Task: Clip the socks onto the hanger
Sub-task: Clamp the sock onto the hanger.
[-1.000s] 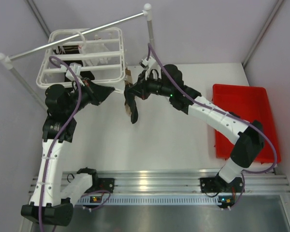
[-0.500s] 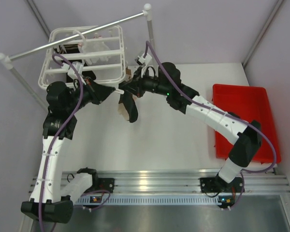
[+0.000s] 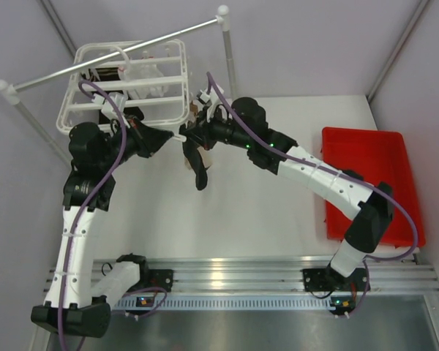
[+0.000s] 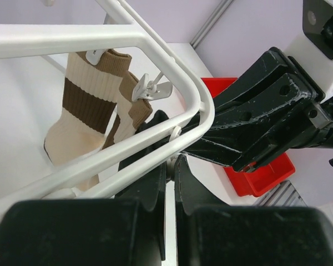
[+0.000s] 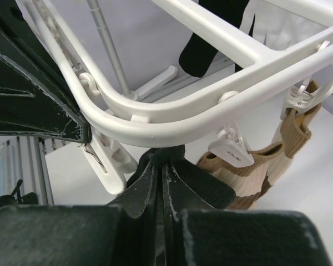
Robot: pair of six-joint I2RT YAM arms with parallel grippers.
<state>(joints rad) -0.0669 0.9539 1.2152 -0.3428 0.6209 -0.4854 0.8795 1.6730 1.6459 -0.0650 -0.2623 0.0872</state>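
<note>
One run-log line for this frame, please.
left claw: shut at hanger corner | right claw: shut below same corner | cream-brown sock: hanging from clip | held items: cannot tell

This is a robotics lab test cell: two arms [image 3: 77, 234] are bolted to an aluminium rail [image 3: 241, 274] at the edge of a white table [image 3: 263, 212], boxed in by plain pale walls [image 3: 314, 44]. The only furnishings are the hanger [image 3: 186, 80] on a grey metal rail [image 3: 154, 34] and a red plastic bin [image 3: 358, 157].
</note>
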